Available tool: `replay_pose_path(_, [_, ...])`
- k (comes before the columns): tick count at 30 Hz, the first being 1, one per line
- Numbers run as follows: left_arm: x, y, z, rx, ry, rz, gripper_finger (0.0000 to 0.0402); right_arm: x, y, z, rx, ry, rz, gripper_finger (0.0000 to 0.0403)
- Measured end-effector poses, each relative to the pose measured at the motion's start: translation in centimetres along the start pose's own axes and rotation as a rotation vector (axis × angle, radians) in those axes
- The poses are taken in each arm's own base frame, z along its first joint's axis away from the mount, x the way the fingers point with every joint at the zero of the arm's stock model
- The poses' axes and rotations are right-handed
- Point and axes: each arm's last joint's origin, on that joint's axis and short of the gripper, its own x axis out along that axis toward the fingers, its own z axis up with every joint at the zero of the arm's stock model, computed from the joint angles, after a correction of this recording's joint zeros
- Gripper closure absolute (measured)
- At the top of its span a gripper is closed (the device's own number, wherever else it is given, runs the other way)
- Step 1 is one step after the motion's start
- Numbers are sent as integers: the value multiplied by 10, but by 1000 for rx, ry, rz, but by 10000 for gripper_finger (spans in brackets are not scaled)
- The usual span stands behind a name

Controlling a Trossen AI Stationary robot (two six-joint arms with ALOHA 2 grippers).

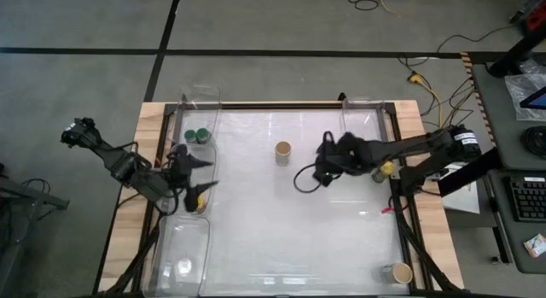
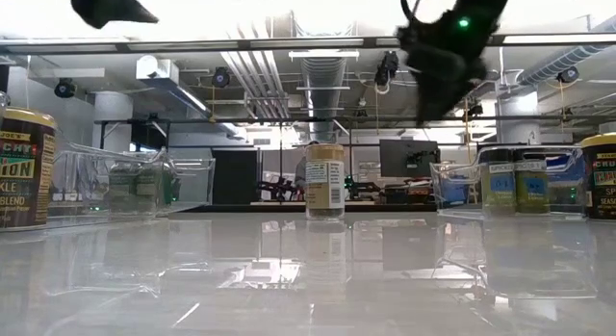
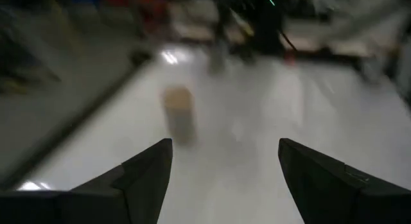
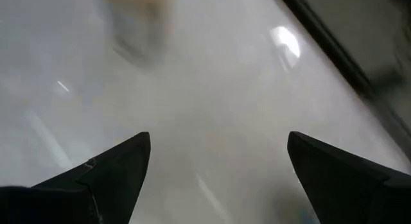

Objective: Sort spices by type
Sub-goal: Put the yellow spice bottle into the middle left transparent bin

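My left wrist view blurs the tan-lidded jar (image 3: 177,112) beyond reading its label. In the low view, both outermost jars (image 2: 23,168) are cut by the edges.

Tan-lidded jar (image 1: 282,151); green-lidded jars (image 1: 198,136); white table (image 1: 281,221).

Jar (image 1: 282,152) mid-table (alone), between bins (image 1: 199,119) left, right.

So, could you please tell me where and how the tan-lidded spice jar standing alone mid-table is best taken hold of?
Probably by its body just below the lid, coming straight down from above. The tan-lidded jar stands upright and alone on the white table, so fingers can drop on opposite sides of its round wall. The open right end effector is nearest and holds nothing.
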Motion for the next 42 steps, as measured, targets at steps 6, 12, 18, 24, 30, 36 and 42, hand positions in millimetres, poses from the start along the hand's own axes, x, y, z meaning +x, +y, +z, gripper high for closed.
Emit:
replay_pose_path(6, [22,-16,-2,84,-165,51,134,-18,-35,-18,-39,374,-151,44])
replay_pose_path(12, [38,-34,5,151,-262,53,134,-21,-56,-38,33,525,-179,44])
replay_pose_path(18, [57,-50,8,189,-328,88,134,-20,-76,-56,1,604,-123,44])
replay_pose_path(24, [76,-63,1,202,-282,103,134,-16,-98,-71,-3,690,-24,44])
replay_pose_path(30, [96,-78,-8,164,-265,111,134,-10,-106,-71,-76,745,63,44])
replay_pose_path(36, [113,-92,-16,167,-235,123,134,-1,-111,-75,-99,818,156,44])
replay_pose_path(42, [119,-101,-11,184,-235,126,134,9,-117,-84,-111,870,164,44])
